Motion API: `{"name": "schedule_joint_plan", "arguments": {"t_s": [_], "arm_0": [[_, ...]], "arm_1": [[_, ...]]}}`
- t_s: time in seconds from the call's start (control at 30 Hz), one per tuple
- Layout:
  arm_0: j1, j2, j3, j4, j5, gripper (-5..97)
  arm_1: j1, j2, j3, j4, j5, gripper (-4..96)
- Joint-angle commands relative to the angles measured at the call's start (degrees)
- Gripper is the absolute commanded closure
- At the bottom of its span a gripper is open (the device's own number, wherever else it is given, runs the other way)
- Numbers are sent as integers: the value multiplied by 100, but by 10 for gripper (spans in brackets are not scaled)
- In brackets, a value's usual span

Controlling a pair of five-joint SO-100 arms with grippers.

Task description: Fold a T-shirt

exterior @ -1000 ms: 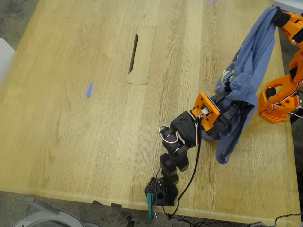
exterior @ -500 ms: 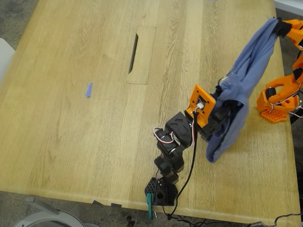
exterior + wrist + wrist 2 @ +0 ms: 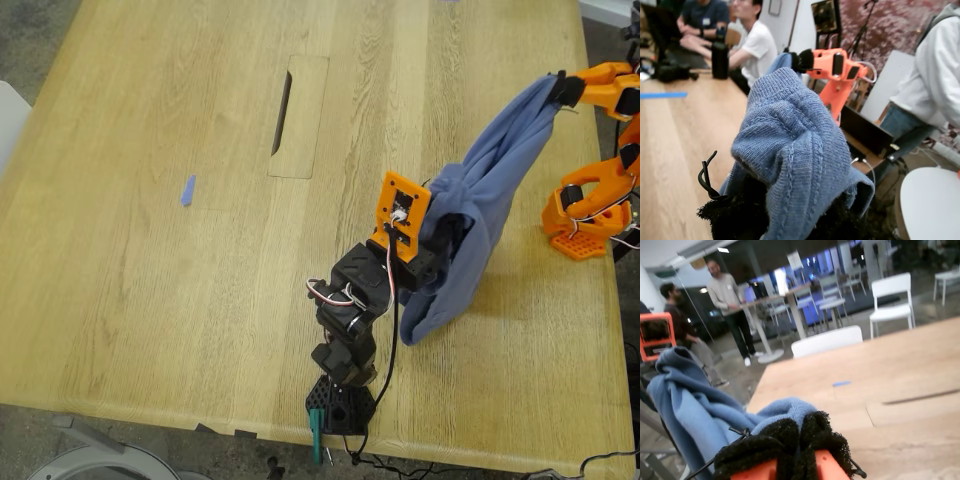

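- My first end effector – on the black arm with the orange camera plate – is closed on the T-shirt. In the first wrist view, a bunched fold of blue knit rises from between its black foam pads.
- My second end effector, on the orange arm, is also clamped on the T-shirt. The second wrist view shows blue cloth pinched between its two foam-covered fingertips.
- The T-shirt hangs in the air between the two end effectors, towards the exterior view's right. It stretches as a drooping band from the orange arm's grip down to the black arm's grip, and a loose fold sags below the black arm. Whether that fold touches the desk cannot be told.
- No chest print shows on the visible cloth.
- The black arm's base is clamped at the desk's near edge. The orange arm's base stands at the desk's edge on the exterior view's right.
- A small blue scrap lies flat on the desk – well apart from the T-shirt, towards the exterior view's left.
- A rectangular cable hatch is set into the desk between the scrap and the arms.
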Motion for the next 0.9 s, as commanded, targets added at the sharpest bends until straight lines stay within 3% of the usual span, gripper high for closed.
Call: {"name": "schedule_joint_plan", "arguments": {"t_s": [0.0, 0.27, 0.47, 0.87], "arm_0": [[-149, 756, 299, 18, -185, 920], [-360, 1846, 2347, -167, -343, 920], [-519, 2496, 3999, -1055, -316, 920], [-1222, 3938, 6680, -1450, -167, 920]], "arm_1": [[9, 202, -193, 264, 44, 914], [-26, 316, 62, 817, 44, 914], [-70, 870, 1371, 624, 53, 914], [-53, 2426, 5836, -1828, -44, 914]]}}
